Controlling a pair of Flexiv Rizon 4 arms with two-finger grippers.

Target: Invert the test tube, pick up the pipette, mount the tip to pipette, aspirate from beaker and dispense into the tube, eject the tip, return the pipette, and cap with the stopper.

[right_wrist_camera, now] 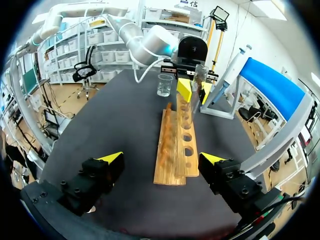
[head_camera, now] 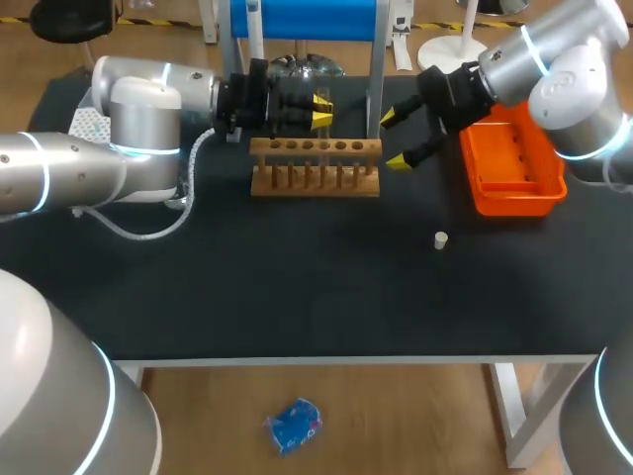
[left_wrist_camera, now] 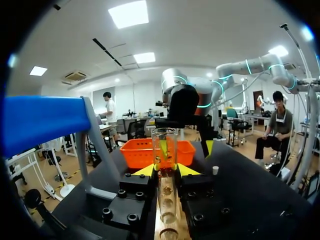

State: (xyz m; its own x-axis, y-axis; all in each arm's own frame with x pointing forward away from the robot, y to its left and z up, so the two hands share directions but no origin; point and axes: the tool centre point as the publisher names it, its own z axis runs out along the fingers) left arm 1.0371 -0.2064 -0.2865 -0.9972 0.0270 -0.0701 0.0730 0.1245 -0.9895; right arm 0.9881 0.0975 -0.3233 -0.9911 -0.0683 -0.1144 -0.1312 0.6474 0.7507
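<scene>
My left claw [head_camera: 320, 109] is clamped on the test tube [left_wrist_camera: 165, 142], which stands upright at the wooden rack [head_camera: 315, 168]. My right claw [head_camera: 394, 140] stands wide apart beside the rack's end.

Rack [head_camera: 315, 166] centre-back; tray [head_camera: 514, 203] to its rt; stopper [head_camera: 441, 239] in front, btwn them; beaker [right_wrist_camera: 165, 85] left of rack.

Left arm [head_camera: 129, 129]: silver-grey rounded links, pale-blue glowing rings at joints, grey cable [head_camera: 158, 230] looping off it.
Right arm [head_camera: 564, 69]: same silver-grey casing, same blue rings, black wrist section.
Left pincer [head_camera: 321, 110]: black blocky body, black socket screws [left_wrist_camera: 131, 218] on top, two yellow wedge tips.
Right pincer [head_camera: 396, 139]: black, two long fingers [head_camera: 423, 150], yellow pointed tips.
</scene>
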